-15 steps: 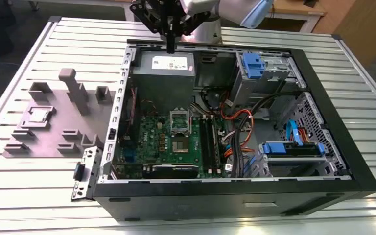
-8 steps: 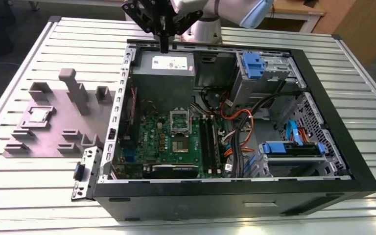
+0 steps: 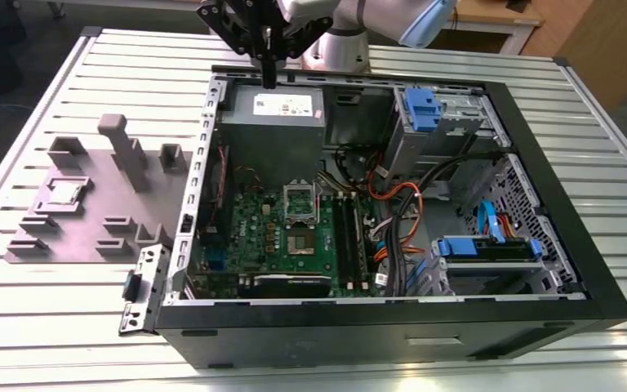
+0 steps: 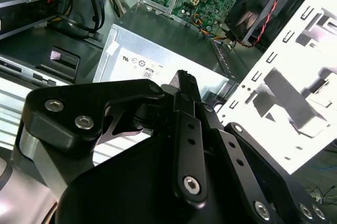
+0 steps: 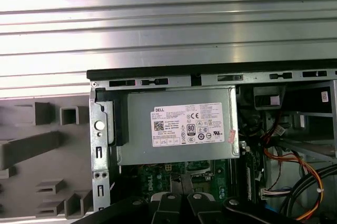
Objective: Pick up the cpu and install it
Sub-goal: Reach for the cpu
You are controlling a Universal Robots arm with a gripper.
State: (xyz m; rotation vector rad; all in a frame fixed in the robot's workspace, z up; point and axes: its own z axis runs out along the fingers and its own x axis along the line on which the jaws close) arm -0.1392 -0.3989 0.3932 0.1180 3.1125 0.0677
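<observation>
Exterior view shows the gripper (image 3: 268,77) hanging at the top of the picture, over the far edge of the open computer case (image 3: 401,331). Its two black fingers are pressed together into one thin tip, and nothing can be seen between them. The tip points down at the power box (image 3: 275,122), a grey box that sits inside the case at its far end. The cpu (image 3: 65,193) is a small silver square. It lies flat in a square pocket of the big grey tray (image 3: 79,237). The tray rests on the ribbed metal table (image 3: 52,327), just beside the case on the exterior view's left. The cpu is well apart from the gripper. Inside the case lies the green motherboard (image 3: 254,229), nearer the camera than the power box. A silver socket frame (image 3: 300,198) sits on the board, about in its middle. On the exterior view's right of the board run orange wires (image 3: 395,192), and past them are blue drive holders (image 3: 488,247). In the second wrist view the black fingers (image 4: 185,84) meet at their tip above the power box (image 4: 152,50). In the first wrist view the power box (image 5: 179,124) shows its white sticker (image 5: 187,124), and the grey tray (image 5: 31,150) lies beside the case wall.
</observation>
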